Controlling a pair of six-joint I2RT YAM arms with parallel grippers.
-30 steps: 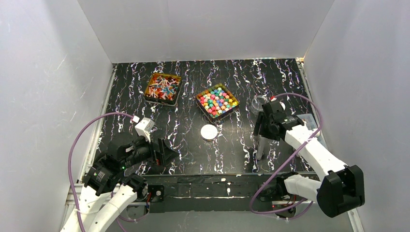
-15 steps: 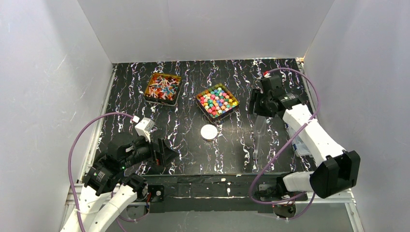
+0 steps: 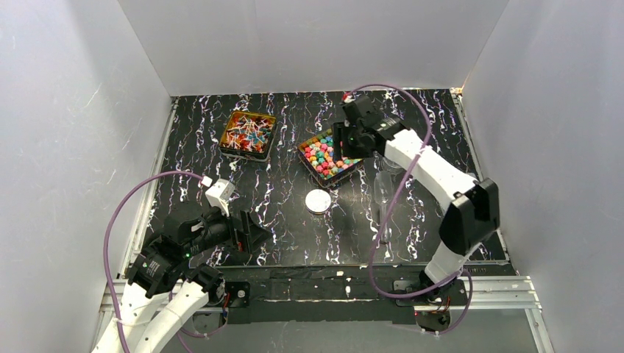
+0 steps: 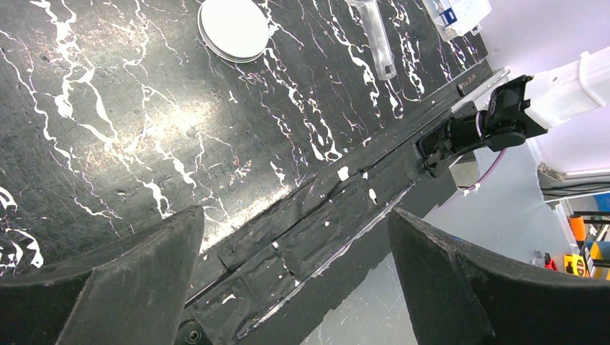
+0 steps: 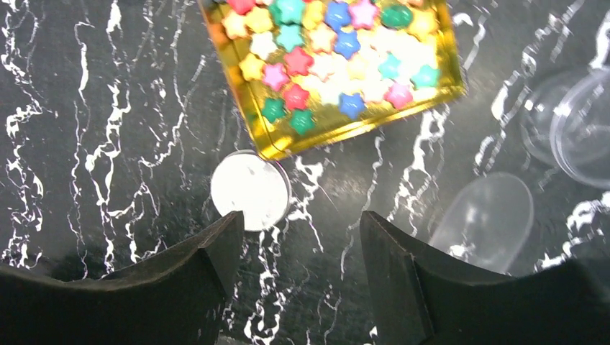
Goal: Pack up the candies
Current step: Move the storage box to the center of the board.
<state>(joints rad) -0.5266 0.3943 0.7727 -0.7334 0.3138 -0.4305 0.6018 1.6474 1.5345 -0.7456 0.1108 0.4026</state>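
Right end effector (image 5: 298, 221) released, fingers apart and nothing between them, poised above the right side of the gold tin (image 5: 302, 141) full of star-shaped candies (image 5: 331, 50). Right arm stretched far forward and leftward from its base at the near right edge of the table (image 3: 287, 184), elbow raised, purple cable looping over it. Just nearer than that tin, on the bare table, a round white lid (image 5: 250, 190). To the right of the lid, a clear plastic scoop (image 5: 489, 215) and, beyond the scoop, a clear jar (image 5: 568, 129). Well to the left, lollipops heaped in a second gold tin (image 3: 223, 140). Nothing between the right fingers and the star candies below. Left end effector (image 4: 295, 215) spread wide and empty, held well above the near left of the table on a folded arm. Compared with a second ago: right arm swung from the jar's side at the right over to the star tin; left arm unmoved.
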